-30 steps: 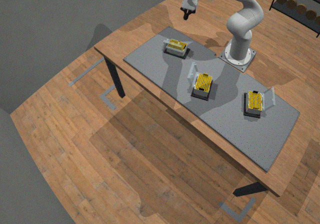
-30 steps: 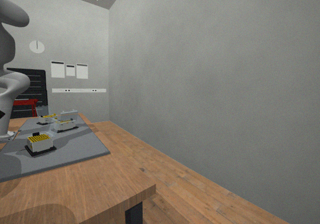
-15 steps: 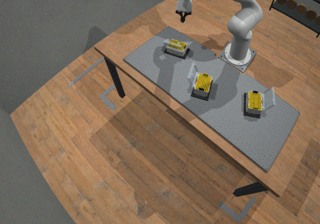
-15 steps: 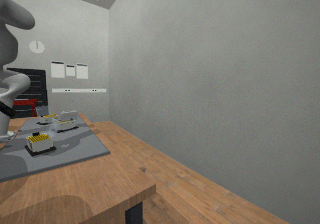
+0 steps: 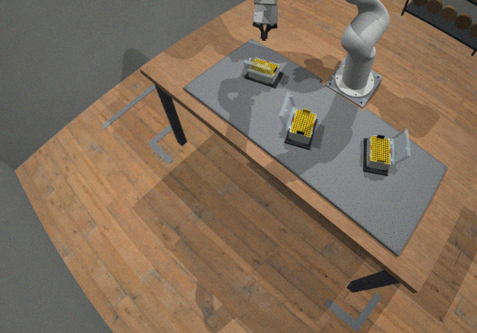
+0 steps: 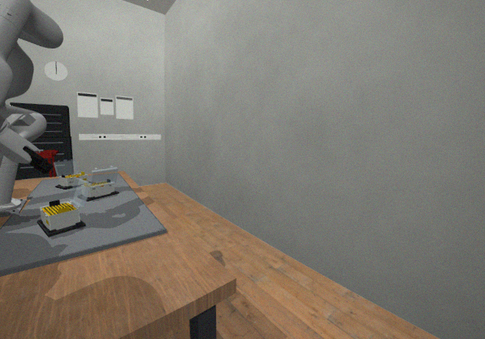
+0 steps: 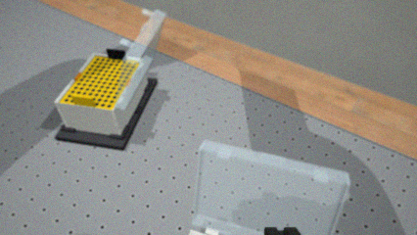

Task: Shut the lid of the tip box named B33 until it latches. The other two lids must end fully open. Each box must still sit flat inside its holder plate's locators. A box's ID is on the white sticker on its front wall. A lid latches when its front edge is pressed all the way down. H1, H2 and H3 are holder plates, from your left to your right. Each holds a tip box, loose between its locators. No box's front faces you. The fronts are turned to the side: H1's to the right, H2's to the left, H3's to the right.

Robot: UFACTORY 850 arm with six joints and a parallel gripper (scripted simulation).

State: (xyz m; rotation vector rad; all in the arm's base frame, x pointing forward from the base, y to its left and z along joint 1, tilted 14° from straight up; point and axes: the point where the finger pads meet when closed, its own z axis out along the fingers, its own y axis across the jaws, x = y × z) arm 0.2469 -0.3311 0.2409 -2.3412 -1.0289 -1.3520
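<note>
My gripper (image 5: 264,36) (image 6: 48,167) (image 7: 282,231) is shut and empty. Its fingertips are together, raised beyond the box at the board's far left end in the top view. That box, B33 (image 5: 261,77) (image 6: 62,221), sits on its dark holder plate (image 6: 58,232); its sticker is not readable now. Its clear lid (image 6: 79,199) (image 7: 271,196) stands open. In the wrist view the box lies mostly below the frame. The middle box (image 5: 298,138) (image 7: 88,117) has its lid (image 5: 285,112) (image 7: 147,36) standing open. The third box (image 5: 377,164) has its lid (image 5: 401,147) open too.
The grey perforated board (image 5: 346,191) (image 7: 147,186) carries all three holders. The wooden table edge (image 5: 231,138) (image 7: 318,98) runs along the board. The robot base (image 5: 356,81) stands at the board's opposite long side. The upright lids rise above the boxes.
</note>
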